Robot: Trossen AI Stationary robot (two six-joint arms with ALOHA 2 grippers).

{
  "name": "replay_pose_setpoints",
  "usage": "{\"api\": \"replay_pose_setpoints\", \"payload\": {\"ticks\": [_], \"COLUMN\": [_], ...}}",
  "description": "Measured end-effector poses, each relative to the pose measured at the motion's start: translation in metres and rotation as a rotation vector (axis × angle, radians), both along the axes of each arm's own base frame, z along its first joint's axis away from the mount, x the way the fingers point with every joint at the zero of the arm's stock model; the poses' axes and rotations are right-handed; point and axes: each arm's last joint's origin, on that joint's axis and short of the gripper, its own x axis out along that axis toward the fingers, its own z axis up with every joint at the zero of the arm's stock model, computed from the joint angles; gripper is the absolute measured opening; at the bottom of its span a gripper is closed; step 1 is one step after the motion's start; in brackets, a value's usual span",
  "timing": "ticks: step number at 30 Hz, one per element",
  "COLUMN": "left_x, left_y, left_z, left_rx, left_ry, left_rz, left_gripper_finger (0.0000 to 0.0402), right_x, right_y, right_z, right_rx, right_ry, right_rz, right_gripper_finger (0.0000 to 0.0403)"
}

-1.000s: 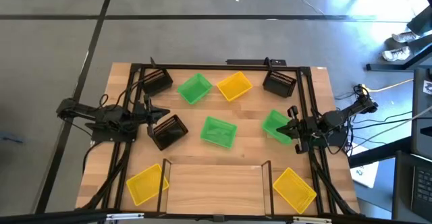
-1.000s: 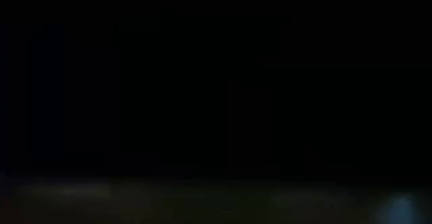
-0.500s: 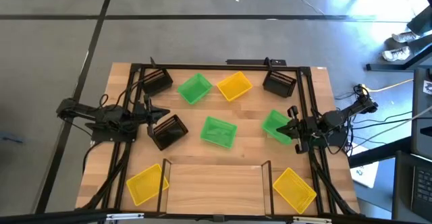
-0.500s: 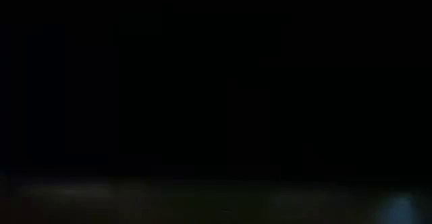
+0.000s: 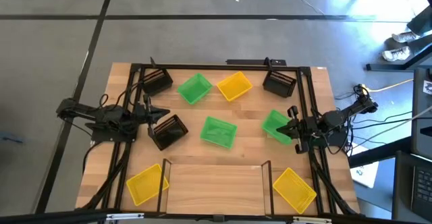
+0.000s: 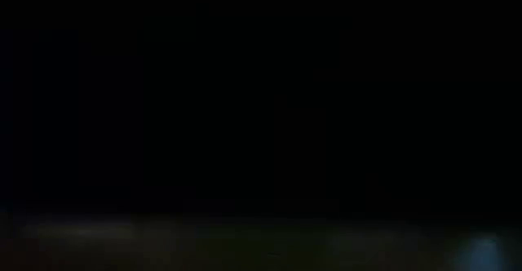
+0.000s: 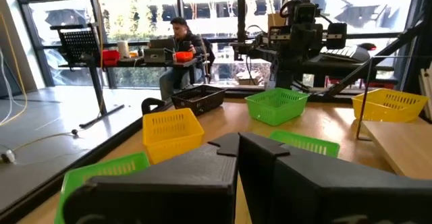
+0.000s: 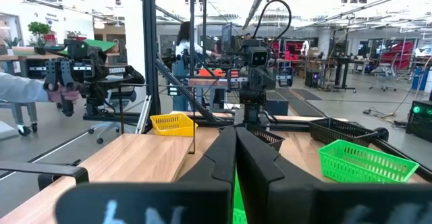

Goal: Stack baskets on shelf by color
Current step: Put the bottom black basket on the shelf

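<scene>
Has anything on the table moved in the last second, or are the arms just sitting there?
Nothing visibly changed. The left gripper sits beside a black basket, the right gripper by a green basket, both with fingers together, neither holding anything. The other baskets lie scattered, and the shelf holds none yet. The low view is dark throughout.

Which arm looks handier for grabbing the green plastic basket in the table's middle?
Probably the left gripper: that perforated green basket lies somewhat nearer it. The right gripper already hovers by another green basket.
</scene>
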Motion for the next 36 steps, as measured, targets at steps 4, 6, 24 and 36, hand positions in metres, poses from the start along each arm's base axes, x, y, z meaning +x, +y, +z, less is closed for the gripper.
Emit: {"api": "replay_pose_setpoints", "payload": {"ticks": [4,6,24,36], "left_x": [-0.003,-0.008,0.009,0.043], "left_y": [0.001,0.003,0.006,0.006], "left_z": [0.011,0.032,0.187,0.203], "left_rx": [-0.024,-0.048,-0.039,-0.428], "left_ry": [-0.084,-0.184,0.143,0.431], "left_rz": [0.021,0.023,0.387,0.445], "left_gripper_finger": [0.0,0.0,0.0,0.0], "right_x": [0.0,0.0,0.0,0.0], "right_y": [0.0,0.0,0.0,-0.006], "right_z": [0.0,0.0,0.0,0.0], "right_rx": [0.003,0.002,-0.008,-0.125], "right_ry": [0.0,0.001,-0.001,0.013], "right_rz": [0.001,0.0,-0.003,-0.23], "right_gripper_finger": [0.0012,0.0012,0.0012,0.0012]}}
